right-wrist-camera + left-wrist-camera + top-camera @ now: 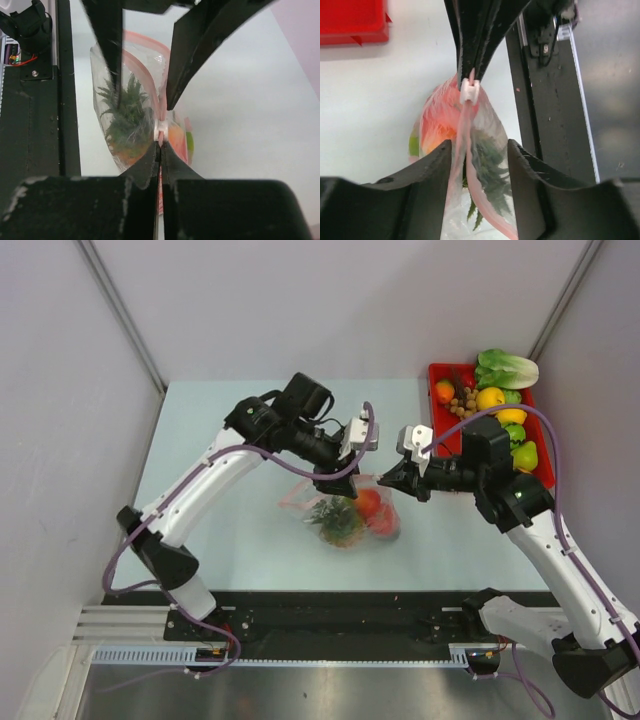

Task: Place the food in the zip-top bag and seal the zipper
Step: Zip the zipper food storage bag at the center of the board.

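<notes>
Left gripper [480,150]: spread apart, black fingers [420,175] flanking the thin pink-red zipper [465,132] with a gap between them, gripping nothing. Right gripper [160,147]: pinched tight on that zipper, tips just short of the small white plastic slider [161,129]. Face each other tip to tip along the strip, the slider between them.

Below both: the crinkly clear plastic zip-top bag [352,530], mouth edge up, near the middle of the pale blue-green table [220,540]. Inside the bag, food: a dark green spiky-leaved piece [127,115] on the left-arm side, a round glossy red-orange piece [370,503] on the right-arm side, a sliver of bright green [190,142] beside it.

Well apart, at the table's far right corner: a red rectangular plastic tray [445,435] with more toy food. On it, a pale green leafy head [508,368] at the far end, a yellow round fruit [490,398], a small orange one [444,391], and a yellow-green one [524,456] nearest the right arm.
</notes>
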